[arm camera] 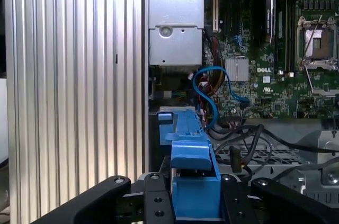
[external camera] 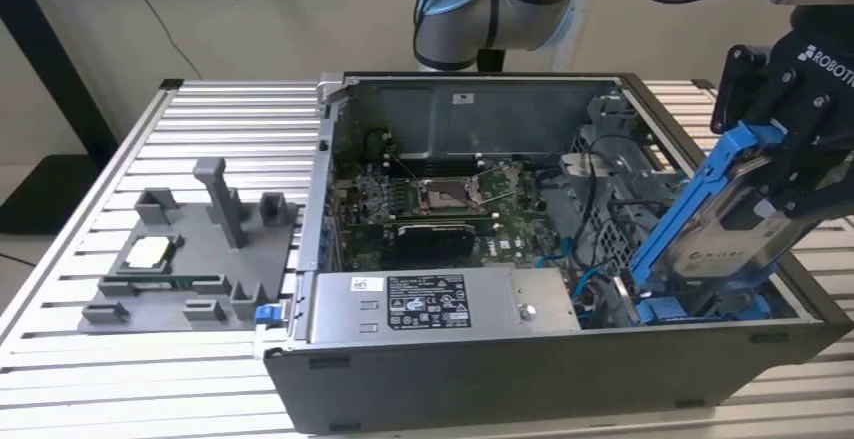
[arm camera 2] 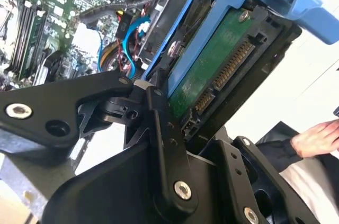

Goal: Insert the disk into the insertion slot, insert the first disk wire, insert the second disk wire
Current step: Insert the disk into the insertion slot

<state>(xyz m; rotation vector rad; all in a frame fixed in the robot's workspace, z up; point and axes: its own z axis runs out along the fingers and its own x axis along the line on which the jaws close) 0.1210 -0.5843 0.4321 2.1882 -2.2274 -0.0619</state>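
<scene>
On the exterior view's left, a grey fixture plate [external camera: 200, 234] with upright posts lies on the ribbed metal tabletop [external camera: 80, 359], touching the side of the open computer case [external camera: 507, 379]. Inside the case the green motherboard [external camera: 427, 209] lies at the centre, with the boxy silver power supply [external camera: 441, 304] just in front of it against the near wall. Further right, blue cables [external camera: 587, 281] curl beside the insertion slot [external camera: 621, 259], the grey perforated drive bay at the case's right end. The disk [external camera: 718, 239] stands steeply tilted over this bay in its bright blue carrier, the lower end down among the bay's blue parts; whether it touches them is hard to tell. The black gripper [external camera: 774, 174] is closed on the disk's upper part, its fingers [arm camera 2: 159, 113] pressed against the carrier's sides. In the second wrist view the disk's green circuit board faces the camera, and a person's hand [arm camera 2: 318, 136] rests outside the case.
</scene>
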